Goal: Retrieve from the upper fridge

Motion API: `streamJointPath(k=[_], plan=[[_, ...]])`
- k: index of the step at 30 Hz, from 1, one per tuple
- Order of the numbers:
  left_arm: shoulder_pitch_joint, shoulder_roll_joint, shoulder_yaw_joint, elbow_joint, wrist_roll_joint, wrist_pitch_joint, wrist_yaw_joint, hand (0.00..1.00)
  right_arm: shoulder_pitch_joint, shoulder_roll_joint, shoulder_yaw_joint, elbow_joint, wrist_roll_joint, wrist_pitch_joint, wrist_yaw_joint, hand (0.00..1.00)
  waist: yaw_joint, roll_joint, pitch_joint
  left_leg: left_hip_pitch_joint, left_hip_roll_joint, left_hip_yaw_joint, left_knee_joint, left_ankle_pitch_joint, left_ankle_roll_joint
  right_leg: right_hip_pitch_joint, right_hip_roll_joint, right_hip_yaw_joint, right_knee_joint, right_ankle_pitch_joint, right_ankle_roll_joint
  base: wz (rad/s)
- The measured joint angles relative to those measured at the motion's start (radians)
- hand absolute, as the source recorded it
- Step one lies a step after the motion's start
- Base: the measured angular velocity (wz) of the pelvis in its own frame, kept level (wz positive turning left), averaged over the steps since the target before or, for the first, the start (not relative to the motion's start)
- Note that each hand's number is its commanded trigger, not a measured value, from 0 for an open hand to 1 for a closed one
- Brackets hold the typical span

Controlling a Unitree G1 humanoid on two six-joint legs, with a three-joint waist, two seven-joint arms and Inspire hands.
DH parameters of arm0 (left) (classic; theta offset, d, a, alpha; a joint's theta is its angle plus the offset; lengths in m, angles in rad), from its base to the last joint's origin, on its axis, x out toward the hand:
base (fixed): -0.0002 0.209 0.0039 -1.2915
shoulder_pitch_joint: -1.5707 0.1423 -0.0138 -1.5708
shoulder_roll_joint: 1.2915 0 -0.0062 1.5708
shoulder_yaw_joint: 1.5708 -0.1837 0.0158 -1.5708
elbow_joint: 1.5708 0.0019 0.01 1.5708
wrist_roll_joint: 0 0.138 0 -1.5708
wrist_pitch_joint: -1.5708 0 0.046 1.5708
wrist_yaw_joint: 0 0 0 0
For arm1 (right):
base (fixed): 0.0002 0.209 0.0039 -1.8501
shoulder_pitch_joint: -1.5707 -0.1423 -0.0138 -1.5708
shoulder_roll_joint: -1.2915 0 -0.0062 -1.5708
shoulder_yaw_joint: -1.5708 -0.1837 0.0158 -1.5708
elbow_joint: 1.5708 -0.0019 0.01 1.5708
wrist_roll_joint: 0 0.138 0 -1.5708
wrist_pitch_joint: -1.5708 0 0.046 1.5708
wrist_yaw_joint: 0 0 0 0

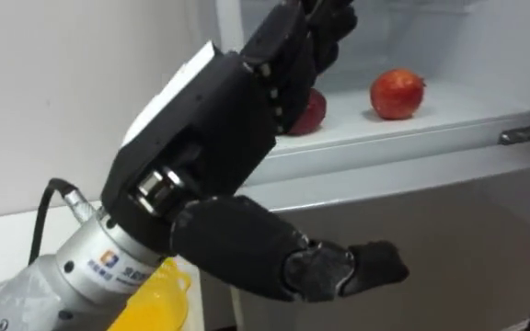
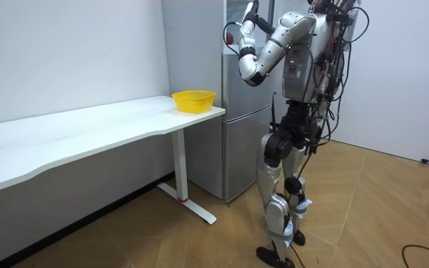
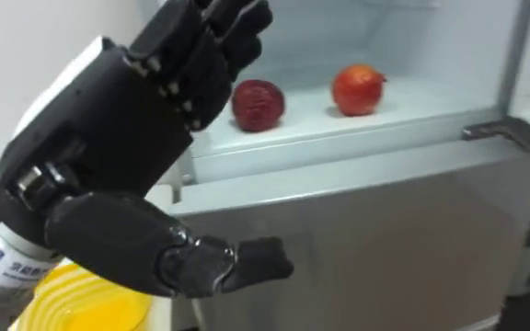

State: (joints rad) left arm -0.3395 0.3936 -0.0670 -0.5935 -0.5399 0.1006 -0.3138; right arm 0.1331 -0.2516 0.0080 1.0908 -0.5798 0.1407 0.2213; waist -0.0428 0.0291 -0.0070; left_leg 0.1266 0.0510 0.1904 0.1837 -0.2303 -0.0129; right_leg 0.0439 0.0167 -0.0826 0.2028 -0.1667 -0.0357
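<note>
Looking into the open upper fridge, we see the robot's left hand raised before the shelf, fingers loosely bent and thumb stuck out, holding nothing. Two red fruits sit apart on that shelf: the darker fruit lies just beside the fingertips (a gap shows between them), and the brighter fruit sits farther right. A yellow basket shows below the wrist.

The left fruit and the right fruit are being kept apart on the upper shelf inside the fridge. The left hand is being held before the left fruit. The basket is being borne on the table, left of the fridge.
</note>
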Motion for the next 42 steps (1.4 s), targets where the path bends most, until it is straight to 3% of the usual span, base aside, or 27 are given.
streamJointPath(k=[2, 6, 9, 13, 16, 18, 20, 22, 23, 25, 26, 29, 33, 36, 38, 42], plan=[[0.036, 0.009, 0.033, 0.002, -0.001, 0.000, 0.029, 0.00, -0.004, 0.000, -0.004, -0.017, 0.026, -0.010, -0.046, 0.00, 0.015, 0.002, -0.0012, 0.000, -0.001, -0.004, 0.007, 0.000, 0.000, 0.008, 0.000, -0.006, -0.002, -0.004, 0.000, 0.09], [0.051, 0.017, 0.109, -0.004, 0.003, -0.001, 0.080, 0.00, 0.018, 0.001, -0.046, -0.104, 0.061, -0.020, -0.114, 0.00, 0.026, 0.011, -0.0043, -0.005, -0.001, -0.015, 0.006, 0.000, 0.000, 0.011, 0.001, -0.018, 0.001, -0.006, -0.002, 0.07], [0.099, 0.017, 0.199, -0.015, 0.011, -0.034, 0.127, 0.00, 0.070, 0.020, -0.119, -0.281, 0.163, -0.038, -0.193, 0.00, 0.041, 0.017, -0.0044, -0.002, -0.003, -0.021, 0.001, 0.000, 0.000, 0.011, 0.001, -0.018, 0.001, -0.009, -0.003, -0.05], [0.236, 0.015, 0.381, -0.037, 0.006, -0.084, 0.176, 0.00, 0.178, 0.066, -0.198, -0.557, 0.328, -0.098, -0.299, 0.00, 0.060, 0.023, 0.0026, 0.006, -0.004, -0.030, -0.004, 0.000, 0.000, 0.023, -0.006, -0.030, -0.003, -0.016, -0.004, 0.09], [0.347, 0.014, 0.498, -0.031, 0.006, -0.124, 0.238, 0.00, 0.224, 0.098, -0.231, -0.680, 0.429, -0.143, -0.376, 0.00, 0.072, 0.029, -0.0006, 0.008, -0.008, -0.041, -0.005, 0.000, 0.000, 0.030, -0.011, -0.047, -0.013, -0.021, -0.002, 0.16], [0.424, -0.002, 0.577, -0.031, -0.005, -0.142, 0.253, 0.00, 0.239, 0.121, -0.271, -0.766, 0.474, -0.150, -0.412, 0.00, 0.073, 0.033, -0.0016, 0.004, -0.010, -0.042, -0.008, 0.000, 0.000, 0.031, -0.015, -0.058, -0.018, -0.022, 0.000, 0.19], [0.522, -0.059, 0.663, -0.018, -0.016, -0.168, 0.287, 0.00, 0.256, 0.131, -0.306, -0.818, 0.494, -0.202, -0.468, 0.00, 0.072, 0.034, -0.0015, 0.007, -0.015, -0.055, -0.008, 0.000, 0.000, 0.043, -0.019, -0.067, -0.020, -0.026, 0.006, 0.18], [0.583, -0.100, 0.722, 0.004, -0.017, -0.178, 0.329, 0.00, 0.271, 0.132, -0.322, -0.863, 0.498, -0.219, -0.508, 0.00, 0.077, 0.036, -0.0004, 0.005, -0.018, -0.056, -0.007, 0.000, 0.000, 0.042, -0.023, -0.072, -0.019, -0.029, 0.009, 0.10], [0.617, -0.136, 0.752, 0.027, -0.015, -0.193, 0.359, 0.00, 0.275, 0.132, -0.336, -0.889, 0.498, -0.231, -0.529, 0.00, 0.083, 0.041, -0.0002, 0.002, -0.020, -0.058, -0.007, 0.000, 0.000, 0.044, -0.026, -0.075, -0.018, -0.030, 0.010, 0.04], [0.668, -0.177, 0.766, 0.057, -0.017, -0.195, 0.405, 0.00, 0.280, 0.132, -0.351, -0.933, 0.514, -0.236, -0.560, 0.00, 0.085, 0.049, -0.0006, 0.000, -0.025, -0.066, -0.008, 0.000, 0.000, 0.047, -0.031, -0.084, -0.017, -0.032, 0.013, 0.13], [0.691, -0.197, 0.766, 0.080, -0.018, -0.195, 0.426, 0.00, 0.285, 0.132, -0.356, -0.967, 0.520, -0.236, -0.583, 0.00, 0.086, 0.046, 0.0028, 0.000, -0.028, -0.070, -0.010, 0.000, 0.000, 0.045, -0.034, -0.088, -0.015, -0.034, 0.016, 0.16], [0.759, -0.236, 0.768, 0.149, -0.072, -0.206, 0.472, 0.00, 0.314, 0.132, -0.369, -1.117, 0.596, -0.236, -0.626, 0.00, 0.102, 0.055, -0.0020, 0.002, -0.032, -0.073, -0.012, 0.000, 0.000, 0.042, -0.039, -0.092, -0.013, -0.038, 0.020, 0.05], [0.845, -0.268, 0.769, 0.272, -0.222, -0.224, 0.520, 0.00, 0.318, 0.127, -0.390, -1.249, 0.673, -0.238, -0.664, 0.00, 0.117, 0.055, -0.0010, 0.000, -0.035, -0.077, -0.013, 0.000, 0.000, 0.039, -0.044, -0.098, -0.004, -0.044, 0.022, 0.04], [0.878, -0.293, 0.768, 0.454, -0.363, -0.227, 0.529, 0.00, 0.319, 0.127, -0.405, -1.333, 0.723, -0.238, -0.676, 0.00, 0.133, 0.055, -0.0009, -0.002, -0.038, -0.087, -0.011, 0.000, 0.000, 0.035, -0.047, -0.099, 0.003, -0.050, 0.023, 0.04], [0.877, -0.299, 0.768, 0.648, -0.496, -0.234, 0.538, 0.00, 0.308, 0.120, -0.412, -1.370, 0.736, -0.238, -0.680, 0.00, 0.148, 0.059, -0.0005, -0.012, -0.040, -0.091, -0.010, 0.000, 0.000, 0.026, -0.049, -0.100, 0.003, -0.053, 0.024, 0.04], [0.895, -0.345, 0.747, 0.908, -0.570, -0.264, 0.543, 0.00, 0.301, 0.119, -0.427, -1.452, 0.728, -0.236, -0.671, 0.00, 0.166, 0.053, -0.0025, -0.022, -0.045, -0.090, -0.007, 0.000, 0.000, 0.010, -0.052, -0.098, 0.020, -0.055, 0.027, 0.00]])
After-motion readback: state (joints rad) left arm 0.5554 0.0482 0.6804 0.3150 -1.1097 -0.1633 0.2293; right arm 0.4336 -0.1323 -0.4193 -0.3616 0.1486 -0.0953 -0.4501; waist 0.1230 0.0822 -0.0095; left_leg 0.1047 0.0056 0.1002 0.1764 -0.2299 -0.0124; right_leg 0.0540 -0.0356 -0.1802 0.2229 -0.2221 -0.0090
